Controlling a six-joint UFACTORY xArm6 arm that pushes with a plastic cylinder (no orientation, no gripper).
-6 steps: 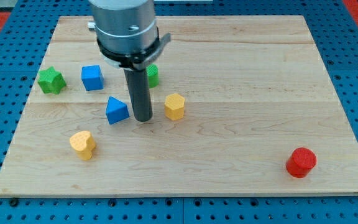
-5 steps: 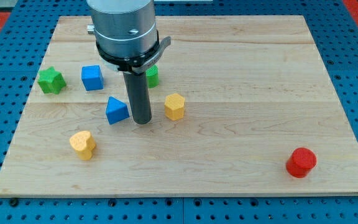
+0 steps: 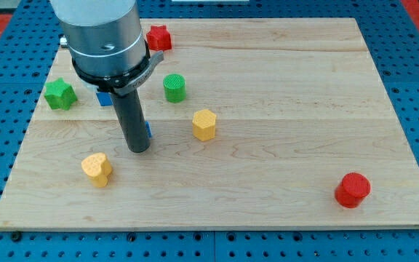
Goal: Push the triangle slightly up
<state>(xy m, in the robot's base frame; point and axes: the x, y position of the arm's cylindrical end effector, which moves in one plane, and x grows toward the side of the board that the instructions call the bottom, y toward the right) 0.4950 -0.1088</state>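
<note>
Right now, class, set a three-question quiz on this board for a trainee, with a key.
1. True or false: my tip stands in front of the blue triangle, hiding most of it.
2. Which block lies nearest the view's bottom right: A green cylinder, B red cylinder, C yellow hexagon?
3. Fill in: the green star lies toward the view's ____ edge.

Key: 1 true; 2 B; 3 left.

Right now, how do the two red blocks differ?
The red star block sits at the view's top, beside the arm; the red cylinder sits alone at the bottom right. The star has jagged points; the cylinder is round with a flat top. Both are red and rest on the wooden board.
</note>
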